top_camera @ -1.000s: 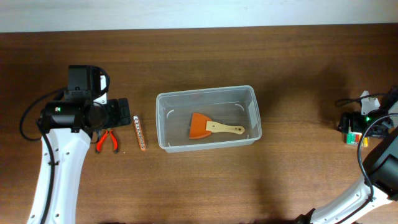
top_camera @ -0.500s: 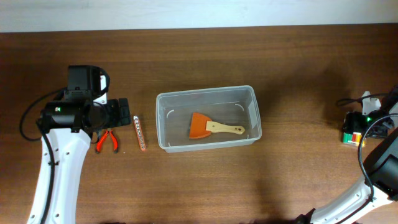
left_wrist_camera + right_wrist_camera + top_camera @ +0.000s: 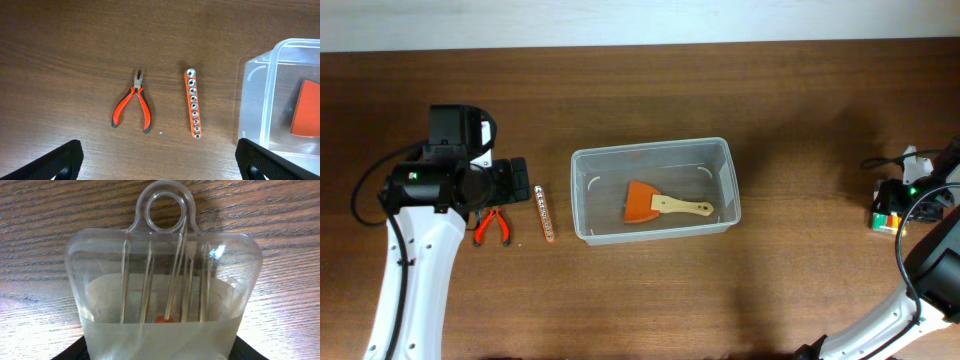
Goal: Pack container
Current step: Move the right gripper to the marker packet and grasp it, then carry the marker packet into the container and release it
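Note:
The container [image 3: 582, 170], a clear rectangular tub, stands mid-table with an orange scraper [image 3: 642, 203] lying in it; its corner [image 3: 265, 100] shows in the left wrist view. My left gripper [image 3: 519, 183] [image 3: 162, 157] hangs open over bare wood, apart from the red-handled pliers [image 3: 132, 102] [image 3: 492, 226] and the orange socket rail [image 3: 192, 102] [image 3: 545, 211]. At the far right edge my right gripper [image 3: 887, 208] [image 3: 160, 354] is shut on a clear blister pack [image 3: 162, 280] with a hang hole, its fingers [image 3: 67, 355] pressed against the pack's sides.
The pliers and the socket rail lie side by side left of the container. A black cable [image 3: 360, 195] loops beside the left arm. The right arm's white link [image 3: 910, 310] runs along the table's right edge.
The right gripper's jaws have closed in on the blister pack. The left arm and everything else stay where they were.

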